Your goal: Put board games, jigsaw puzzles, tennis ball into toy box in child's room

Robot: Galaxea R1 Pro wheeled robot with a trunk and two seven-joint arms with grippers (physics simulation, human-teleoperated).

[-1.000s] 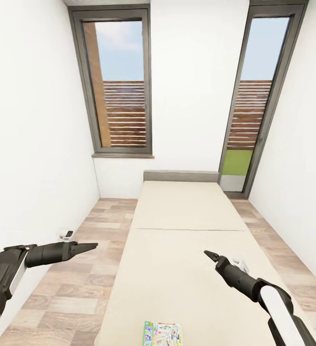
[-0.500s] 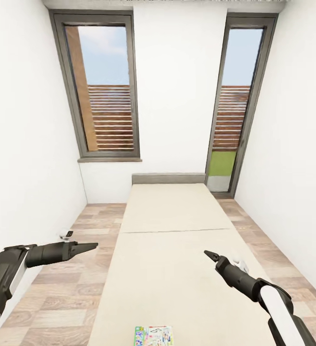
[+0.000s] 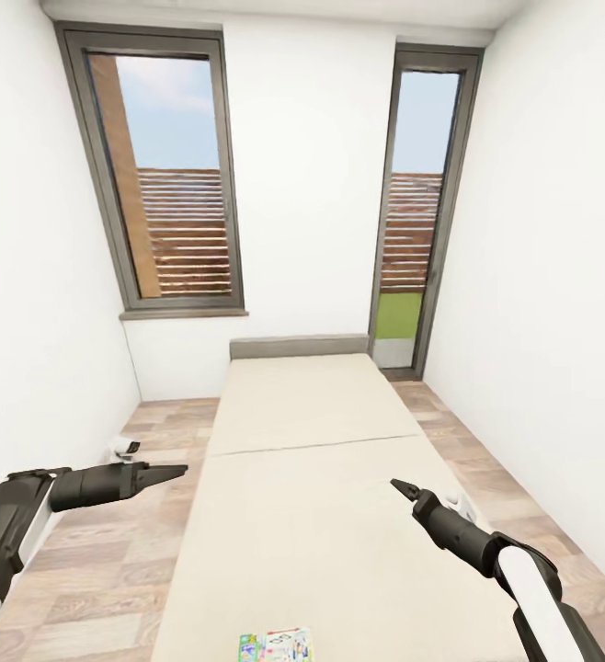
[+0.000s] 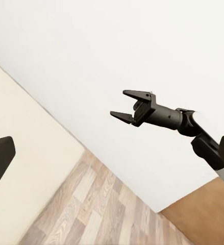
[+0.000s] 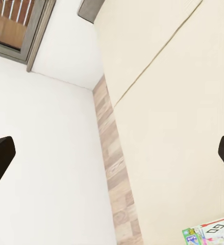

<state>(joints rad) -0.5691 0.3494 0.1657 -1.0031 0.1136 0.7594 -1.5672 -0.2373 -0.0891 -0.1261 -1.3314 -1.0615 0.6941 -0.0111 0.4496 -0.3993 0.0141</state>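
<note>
The bed (image 3: 312, 478), with a plain beige mattress, runs away from me down the middle of the room. One board game (image 3: 275, 645), a white-green printed box, lies flat on the mattress at its near end, at the head view's bottom edge; its corner shows as the board game (image 5: 209, 232) in the right wrist view. My left gripper (image 3: 179, 471) hovers over the floor left of the bed, open and empty. My right gripper (image 3: 398, 485) hangs above the bed's right side, jaws apart and empty, and it shows as the right gripper (image 4: 121, 104) in the left wrist view.
White walls close in on both sides. A window (image 3: 169, 184) and a tall glass door (image 3: 417, 211) stand in the far wall. Wood-plank floor (image 3: 91, 561) runs along both sides of the bed. A small white-and-black object (image 3: 124, 450) sits by the left wall.
The whole picture has shifted: bed, windows and board game slid left and the ceiling edge came into view, so the camera moved. Both arms hold the same pose.
</note>
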